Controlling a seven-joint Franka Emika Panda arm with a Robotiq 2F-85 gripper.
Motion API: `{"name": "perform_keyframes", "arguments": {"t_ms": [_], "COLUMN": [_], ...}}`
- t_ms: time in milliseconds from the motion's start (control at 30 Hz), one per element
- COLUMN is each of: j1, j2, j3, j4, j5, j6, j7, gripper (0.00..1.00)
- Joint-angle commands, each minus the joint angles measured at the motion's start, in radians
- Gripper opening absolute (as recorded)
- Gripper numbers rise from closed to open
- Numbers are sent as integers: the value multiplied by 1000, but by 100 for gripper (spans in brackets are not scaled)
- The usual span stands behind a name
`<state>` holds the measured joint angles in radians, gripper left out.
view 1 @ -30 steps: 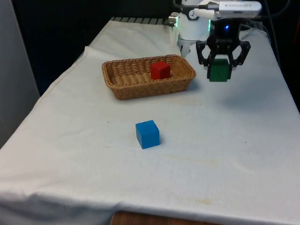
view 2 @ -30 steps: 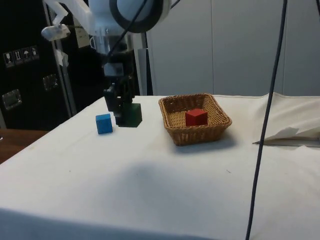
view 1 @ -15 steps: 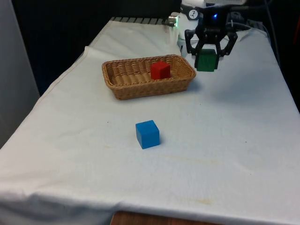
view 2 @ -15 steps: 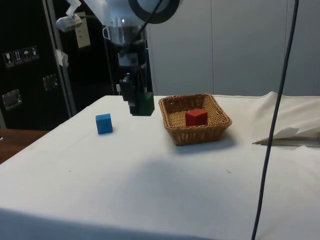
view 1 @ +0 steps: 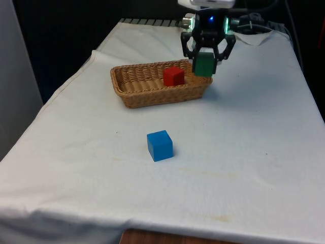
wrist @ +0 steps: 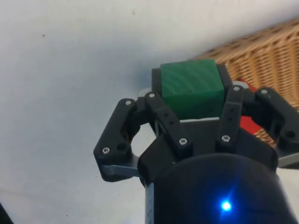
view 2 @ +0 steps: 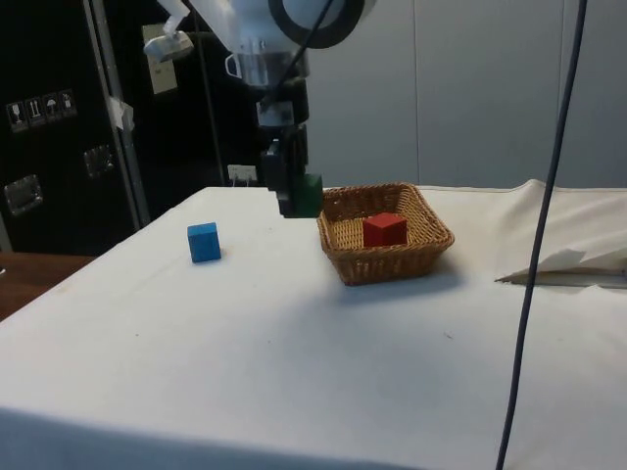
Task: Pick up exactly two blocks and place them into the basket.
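Above the near-right corner of the woven wicker basket (view 1: 133, 93), as you see it in the front view, the black two-finger gripper (view 1: 204, 62) hangs pointing straight down from the white arm (view 2: 260, 24), whose upper links run out of the picture. You can see its fingers (wrist: 233, 108) pinching the green wooden cube (view 1: 204, 65) by two opposite faces, with the cube clear of the tabletop (view 1: 244, 152) and well above the basket rim. In the side view the green wooden cube (view 2: 306, 195) sits by the basket's (view 2: 394, 267) far-left corner, above the rim and not touching it. In the wrist view the cube (wrist: 190, 87) lies over the white cloth with the basket's weave (wrist: 261, 51) beside it, so you cannot tell for certain whether it overlaps the rim.

Inside the basket you have a red wooden cube (view 1: 173, 76), resting on the floor toward the end nearer the gripper; in the wrist view only a sliver of red (wrist: 250, 126) shows behind the finger links. A blue wooden cube (view 1: 160, 145) stands alone on the tabletop, well apart from the basket and toward the front camera.

The gripper's linkage hides the cube's rear faces, and you cannot make out the fingertips themselves in the side view.
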<state>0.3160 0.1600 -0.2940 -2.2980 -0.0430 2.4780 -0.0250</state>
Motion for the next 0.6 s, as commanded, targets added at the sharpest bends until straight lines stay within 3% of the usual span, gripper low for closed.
{"name": "perform_keyframes", "arguments": {"t_ms": [0, 133, 167, 200, 400, 433, 467, 567], "j1": [-5, -8, -2, -8, -9, -3, -9, -10], "j2": [-1, 2, 1, 0, -10, -1, -12, -13], "j3": [-8, -33, -32, -46, -78, -81, -81, -93], "j4": [-9, -14, -11, -17, -19, -13, -18, -15], "j5": [4, 6, 0, 5, 21, 5, 25, 41], "j6": [13, 18, 7, 20, 18, 15, 17, 14], "j7": [-18, -47, -34, -59, -98, -81, -102, -123], "gripper": [1, 1, 1, 1, 1, 1, 1, 1]}}
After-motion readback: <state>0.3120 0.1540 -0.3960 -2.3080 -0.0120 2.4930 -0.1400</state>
